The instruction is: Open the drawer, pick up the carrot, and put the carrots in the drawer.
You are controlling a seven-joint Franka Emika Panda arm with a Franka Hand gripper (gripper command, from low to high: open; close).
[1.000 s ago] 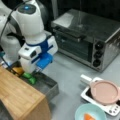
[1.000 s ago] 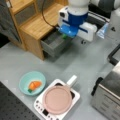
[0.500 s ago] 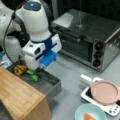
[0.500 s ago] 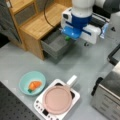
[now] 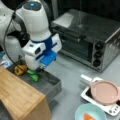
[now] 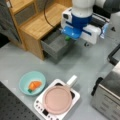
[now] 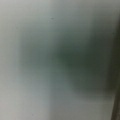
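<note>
Arm over the open drawer, carrot in the bowl

The drawer (image 6: 56, 45) stands pulled out, a green vegetable (image 5: 33, 75) and yellow item (image 5: 20, 70) inside; the gripper (image 5: 37, 68) hangs low above it, fingers hidden, so I cannot tell their state. The carrot (image 6: 34, 85) lies in the light blue bowl (image 6: 25, 76), well apart. Risk, as I judge: lifting carelessly could clip the drawer wall. The wrist view gives only grey blur; in both front views the layout shows

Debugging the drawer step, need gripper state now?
Gripper: low over the open drawer, fingers hidden behind the hand; open or shut cannot be told. Carrot lies in the bowl.
</note>
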